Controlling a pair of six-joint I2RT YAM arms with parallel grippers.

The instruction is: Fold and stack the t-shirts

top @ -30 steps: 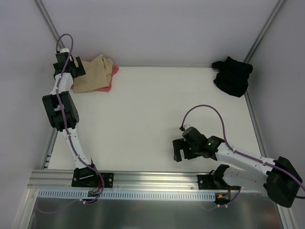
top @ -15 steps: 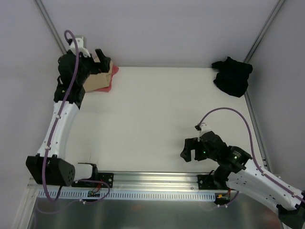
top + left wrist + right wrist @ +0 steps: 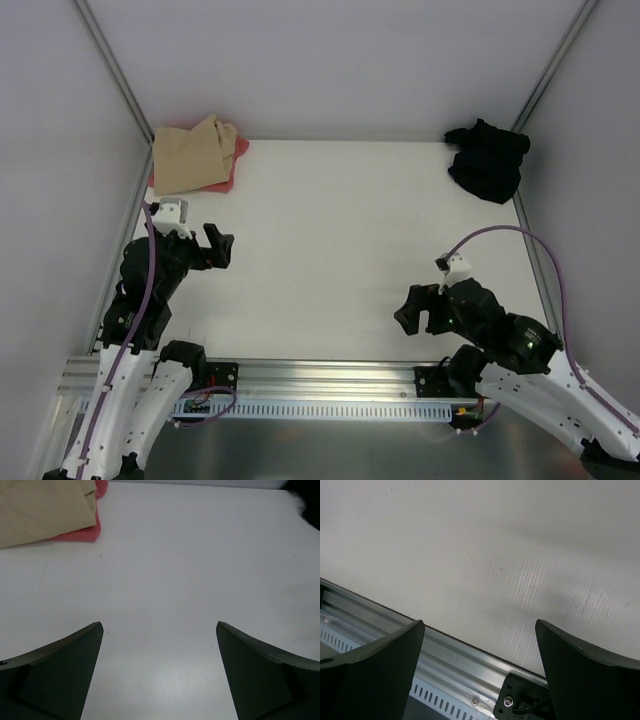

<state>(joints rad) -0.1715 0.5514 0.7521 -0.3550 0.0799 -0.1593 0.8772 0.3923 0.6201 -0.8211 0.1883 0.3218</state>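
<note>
A folded tan-beige t-shirt (image 3: 190,155) lies on a salmon-red t-shirt (image 3: 230,176) in the table's far left corner. The left wrist view shows the tan one (image 3: 40,510) and the red edge (image 3: 80,533) at its upper left. A black t-shirt (image 3: 487,160) sits crumpled in the far right corner, and a sliver of it (image 3: 306,495) shows in the left wrist view. My left gripper (image 3: 221,246) (image 3: 159,626) hovers open and empty over bare table, well in front of the stack. My right gripper (image 3: 419,309) (image 3: 479,623) is open and empty near the front edge.
A white table (image 3: 340,220) is bounded by side walls and a metal rail (image 3: 330,375) along the near edge. The rail (image 3: 450,662) and a black mount (image 3: 520,700) lie nearer the front than my right gripper.
My left arm has drawn back from the tan and red stack toward the near left. My right arm has shifted right and upward. Both grippers stayed open.
</note>
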